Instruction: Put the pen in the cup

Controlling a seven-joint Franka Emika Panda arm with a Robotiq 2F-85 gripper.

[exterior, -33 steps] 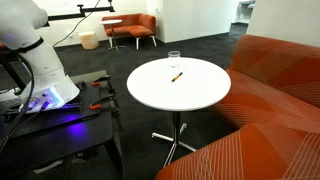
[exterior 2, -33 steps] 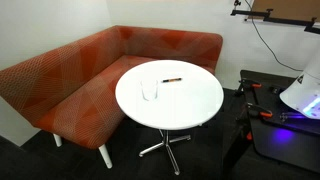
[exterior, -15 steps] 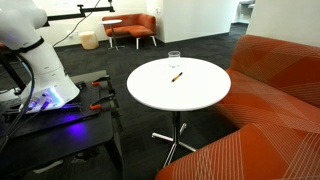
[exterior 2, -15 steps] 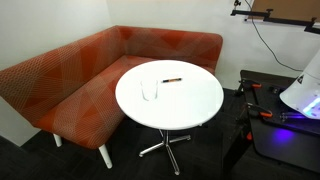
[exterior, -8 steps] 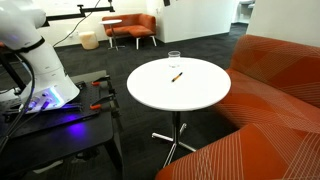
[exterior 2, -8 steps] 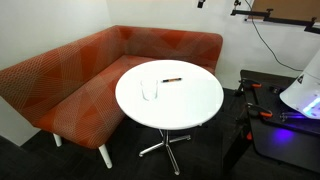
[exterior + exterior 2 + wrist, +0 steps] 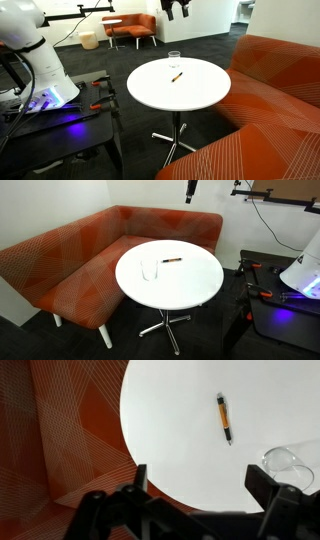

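**Gripper now in frame above the counter; pen untouched**

Change: the gripper [image 7: 177, 9] has come into the top edge of both exterior views. Half a second ago only a sliver of it showed there, and before that nothing. It hangs high over the counter [image 7: 195, 100], well apart from everything on it.

Gripper state: released. In the wrist view the two fingers [image 7: 140, 482] stand wide apart at the lower edge with nothing between them.

Pen [image 7: 224, 418]: lying flat on the counter, in the same spot as in the earlier frames. It is near the cup [image 7: 288, 464] but not touching it. In the wrist view it lies ahead of the gap between the jaws, a little toward the cup side. Its barrel runs nearly straight away from me, so the jaws already close roughly across it.

Cup: upright at the edge of the wrist view, empty as far as I can tell.

Meaning: I judge the approach has only begun, with no grasp and nothing displaced. The whole task remains.

Next move, as I judge it: shift slightly toward the cup side, trim the wrist to the pen's small tilt, then descend.

Risks:
- The pen is thin and flat on a hard top, so the fingertips must reach almost to the surface. It may roll or skid on closing.
- With the jaws this wide, the cup-side finger could clip the glass on the way down.
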